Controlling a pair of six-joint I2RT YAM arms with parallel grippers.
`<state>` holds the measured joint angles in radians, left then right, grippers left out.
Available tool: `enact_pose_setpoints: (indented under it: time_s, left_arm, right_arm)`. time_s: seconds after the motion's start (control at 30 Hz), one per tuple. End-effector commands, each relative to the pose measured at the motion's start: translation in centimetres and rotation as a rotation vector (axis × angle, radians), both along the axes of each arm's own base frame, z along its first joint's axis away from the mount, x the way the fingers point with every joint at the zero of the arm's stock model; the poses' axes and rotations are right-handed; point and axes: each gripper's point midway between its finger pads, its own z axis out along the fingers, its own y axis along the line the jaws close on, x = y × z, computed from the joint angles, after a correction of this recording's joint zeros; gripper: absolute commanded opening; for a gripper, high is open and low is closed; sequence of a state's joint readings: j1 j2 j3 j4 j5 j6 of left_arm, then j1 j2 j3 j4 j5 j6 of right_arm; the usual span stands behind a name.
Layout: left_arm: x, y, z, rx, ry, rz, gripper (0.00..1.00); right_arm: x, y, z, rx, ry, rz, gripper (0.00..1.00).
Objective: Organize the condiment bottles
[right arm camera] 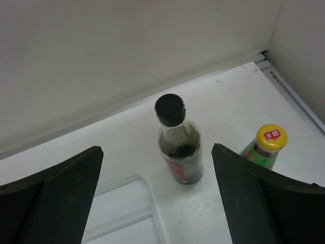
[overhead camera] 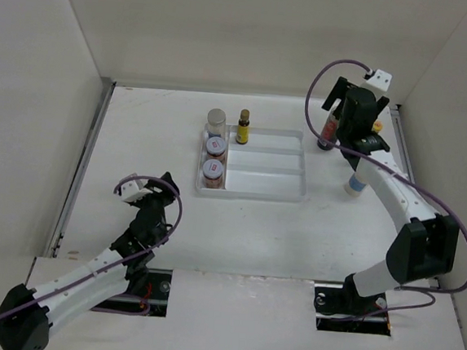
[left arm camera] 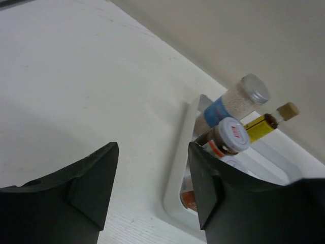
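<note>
White divided tray point(overhead camera: 265, 183) mid-table; its left compartment holds three in a row: clear silver-capped shaker point(overhead camera: 215, 121) at the far end, white granules inside, blue label; then two short red-labelled jars point(overhead camera: 215, 146) point(overhead camera: 212, 171), reddish contents; tiny brown bottle point(overhead camera: 242, 128) with a yellow label stands at the tray's far edge, can't tell if inside or just behind; the other compartments hold nothing.

Right gripper point(right arm camera: 156, 152) spread wide, nothing held; tall dark bottle point(right arm camera: 179, 152) upright on the table between the fingers, untouched, black cap, dark liquid low in the glass; green yellow-capped bottle point(right arm camera: 265, 146) just beside it, toward the right wall; second shaker point(overhead camera: 353, 184) on the table right of the tray, partly hidden by the right arm.

Left gripper point(left arm camera: 152, 157) also wide, nothing held, near-left of the tray, aimed at it.
</note>
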<state>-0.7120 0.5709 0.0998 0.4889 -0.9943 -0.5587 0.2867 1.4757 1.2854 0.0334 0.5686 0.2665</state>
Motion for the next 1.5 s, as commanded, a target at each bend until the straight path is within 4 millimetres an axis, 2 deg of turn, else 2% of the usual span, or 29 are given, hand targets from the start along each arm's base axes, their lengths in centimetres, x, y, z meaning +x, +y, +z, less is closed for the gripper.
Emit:
enact_pose_setpoints:
  time_s: [0.0,0.13,0.23,0.33,0.43,0.6,0.67,0.77,0.83,0.9,0.93,1.03,1.2,1.47]
  left_arm:
    - [0.3,0.5,-0.6,-0.046,0.000,0.027,0.58]
    - [0.7,-0.3,-1.4,-0.050,0.022,0.005,0.65]
    - [0.5,-0.4,-1.1,-0.064,0.006,-0.005,0.73]
    - [0.6,-0.2,-1.2,-0.069,0.000,0.002,0.75]
    - [0.7,-0.4,-1.6,-0.061,0.012,-0.002,0.75]
    - [1.0,-0.8,-1.6,-0.069,0.006,-0.019,0.78]
    - [1.0,-0.9,-1.7,-0.068,0.007,-0.020,0.78]
    - [1.0,-0.9,-1.7,-0.069,0.006,-0.027,0.79]
    - [1.1,-0.9,-1.9,-0.065,0.011,-0.025,0.79]
    - [1.1,-1.0,-1.9,-0.068,0.010,-0.028,0.80]
    - [1.1,-1.1,-1.8,-0.070,0.007,-0.034,0.82]
    - [1.2,-1.2,-1.8,-0.075,0.002,-0.039,0.84]
    - [1.2,-1.4,-1.9,-0.081,0.001,-0.050,0.84]
    - [1.2,-1.5,-2.0,-0.087,-0.001,-0.056,0.84]
  right_arm:
    - [1.6,-1.6,-0.9,-0.063,0.075,-0.037,0.97]
    - [4.3,-1.7,-1.4,-0.059,0.080,-0.010,0.97]
    - [6.2,-2.0,-1.7,-0.052,0.081,-0.003,0.92]
    - [7.8,-2.2,-2.5,-0.044,0.093,-0.001,0.84]
    - [9.2,-2.4,-3.9,-0.057,0.113,-0.010,0.71]
    - [9.9,-3.4,-4.2,-0.060,0.098,-0.035,0.37]
    - [9.6,-3.7,-2.5,-0.052,0.048,-0.051,0.27]
    - [8.5,-4.4,2.5,-0.075,-0.069,-0.079,0.24]
    - [7.5,-4.1,6.2,-0.099,-0.137,-0.082,0.23]
    - [6.4,-2.8,9.4,-0.120,-0.190,-0.056,0.23]
    - [5.8,-1.9,10.4,-0.126,-0.207,-0.038,0.23]
    - [4.5,1.3,11.8,-0.140,-0.233,0.025,0.23]
    - [4.2,6.6,11.1,-0.107,-0.251,0.128,0.24]
    - [5.5,13.9,10.0,-0.033,-0.272,0.261,0.24]
